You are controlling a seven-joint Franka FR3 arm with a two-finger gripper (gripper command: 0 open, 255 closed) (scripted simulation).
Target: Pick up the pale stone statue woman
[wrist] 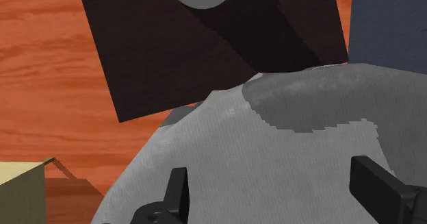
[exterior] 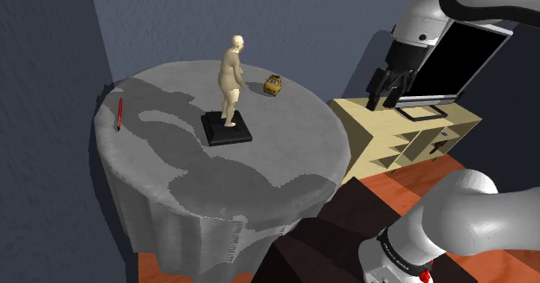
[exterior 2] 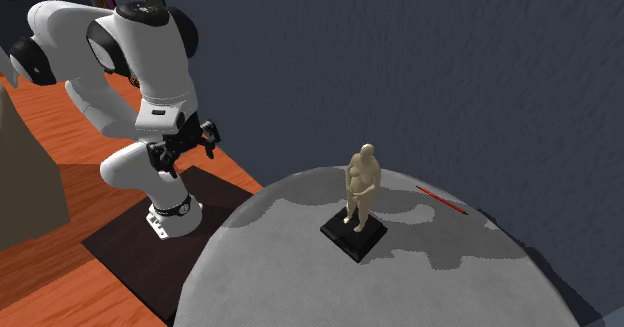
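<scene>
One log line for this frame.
phase: pre-grasp | gripper: open, empty, away from statue | statue: upright on black base, on table, untouched | nearby: red pen, yellow object

The statue woman (exterior: 231, 75) stands on a flat block (exterior: 227, 131) near the middle of the round bench (exterior: 260, 186). Behind her, toward the shoulder view's right, a small toy (exterior: 273, 85) sits on the bench, near her but apart. A thin stick (exterior: 119, 114) lies by the rim on the shoulder view's left, well apart from both. The pincer (exterior: 387, 98) hangs in the air over the bench's edge on the stand's (exterior: 337, 229) side. The stand sits on the floor (exterior: 407, 186) beside the bench. At the shoulder view's right, a shelf (exterior: 389, 134) carries a screen (exterior: 459, 61).
</scene>
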